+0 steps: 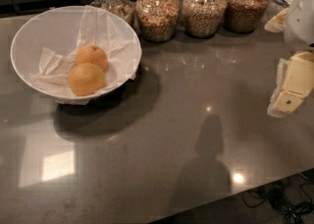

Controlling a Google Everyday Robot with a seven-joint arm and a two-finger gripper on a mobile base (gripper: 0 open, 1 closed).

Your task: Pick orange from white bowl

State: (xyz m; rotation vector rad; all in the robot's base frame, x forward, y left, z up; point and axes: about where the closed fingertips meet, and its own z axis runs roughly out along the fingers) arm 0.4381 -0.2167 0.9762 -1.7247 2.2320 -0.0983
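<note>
The white bowl [29, 36] stands at the back left of the grey counter, lined with crumpled white paper. Two round fruits lie in it, touching: an orange [91, 56] behind and a yellower orange fruit [86, 79] in front. My gripper [291, 86], pale yellow and white, hangs at the right edge of the view above the counter. It is far to the right of the bowl and holds nothing that I can see.
Several glass jars of grain [158, 11] stand in a row along the back edge, right of the bowl. The counter's front edge runs diagonally at the lower right, with cables [282, 201] on the floor beyond it.
</note>
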